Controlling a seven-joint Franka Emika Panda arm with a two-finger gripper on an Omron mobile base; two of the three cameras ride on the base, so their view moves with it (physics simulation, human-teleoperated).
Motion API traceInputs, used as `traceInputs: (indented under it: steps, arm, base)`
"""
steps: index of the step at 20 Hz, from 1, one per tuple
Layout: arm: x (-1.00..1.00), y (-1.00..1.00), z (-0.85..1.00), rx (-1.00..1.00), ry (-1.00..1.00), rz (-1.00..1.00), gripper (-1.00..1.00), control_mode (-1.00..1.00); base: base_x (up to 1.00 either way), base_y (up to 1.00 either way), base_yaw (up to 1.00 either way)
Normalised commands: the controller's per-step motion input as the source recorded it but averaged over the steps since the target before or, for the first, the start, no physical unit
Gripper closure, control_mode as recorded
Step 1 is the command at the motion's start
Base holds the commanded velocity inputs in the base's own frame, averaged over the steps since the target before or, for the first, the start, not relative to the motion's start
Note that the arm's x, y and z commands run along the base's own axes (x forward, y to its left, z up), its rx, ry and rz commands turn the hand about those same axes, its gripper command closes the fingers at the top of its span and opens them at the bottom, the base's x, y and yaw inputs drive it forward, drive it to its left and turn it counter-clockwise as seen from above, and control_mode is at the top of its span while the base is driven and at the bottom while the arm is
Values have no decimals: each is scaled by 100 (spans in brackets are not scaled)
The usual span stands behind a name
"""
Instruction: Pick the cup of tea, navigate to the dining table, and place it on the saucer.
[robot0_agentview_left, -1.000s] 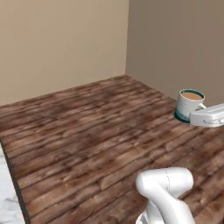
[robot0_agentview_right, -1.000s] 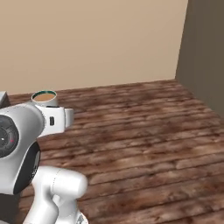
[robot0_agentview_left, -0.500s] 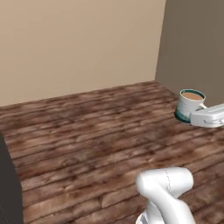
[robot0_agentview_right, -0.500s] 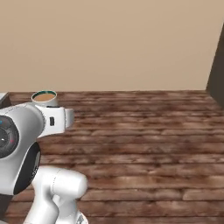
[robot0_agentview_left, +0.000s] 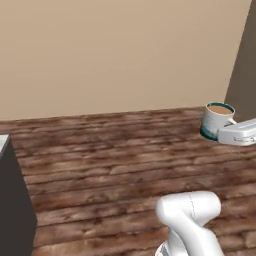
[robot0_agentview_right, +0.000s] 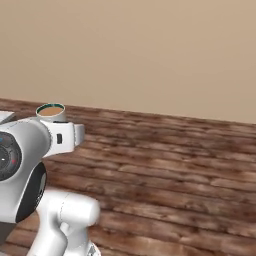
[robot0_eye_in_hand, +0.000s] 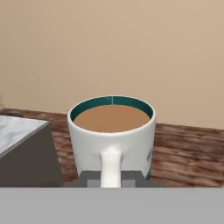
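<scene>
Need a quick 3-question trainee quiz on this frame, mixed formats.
1. True or false: the cup of tea stands upright.
2. The gripper is: A) open and empty B) shut on the cup's handle C) resting on the floor.
3. Fill in: the wall behind the cup is plain ____.

Key: 1 true. 2 B. 3 beige.
</scene>
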Motion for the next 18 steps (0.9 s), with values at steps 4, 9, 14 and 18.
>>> traceInputs:
  steps: [4, 9, 14, 18]
  arm:
    - [0, 0, 0, 0, 0, 0, 100, 100]
    - [0, 0, 0, 0, 0, 0, 100, 100]
    - [0, 0, 0, 0, 0, 0, 100, 100]
    - [0, 0, 0, 0, 0, 0, 100, 100]
  base:
    - [97, -41, 42]
    - [98, -40, 44]
    - [100, -35, 47]
    - [99, -36, 48]
